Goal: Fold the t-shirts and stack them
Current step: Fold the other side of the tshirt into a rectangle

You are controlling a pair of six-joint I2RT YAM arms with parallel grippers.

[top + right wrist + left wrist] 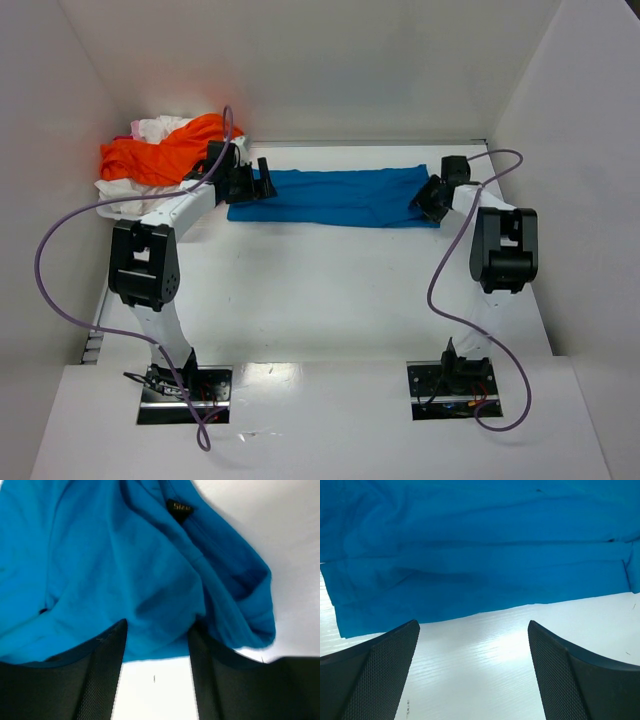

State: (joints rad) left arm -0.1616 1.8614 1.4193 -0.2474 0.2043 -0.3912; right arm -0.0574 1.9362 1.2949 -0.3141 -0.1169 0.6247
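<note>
Bright blue cloth t-shirt (470, 545): soft matt knit, creased. White tabletop (485, 660): smooth, semi-gloss, faint streaked grain. Pads (385, 675) of my left gripper (472, 625): black, matt, fine dimpled texture. Orange cloth t-shirt (165, 155), tabletop's far-left corner: matt too.

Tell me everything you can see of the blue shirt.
The blue shirt is bright, soft cloth, folded into a long band lying flat across the far part of the table. It is bunched and creased at its right end, where a small dark neck label shows. The right gripper has its fingers either side of that end's edge. The left gripper, open, is above the other end.
</note>
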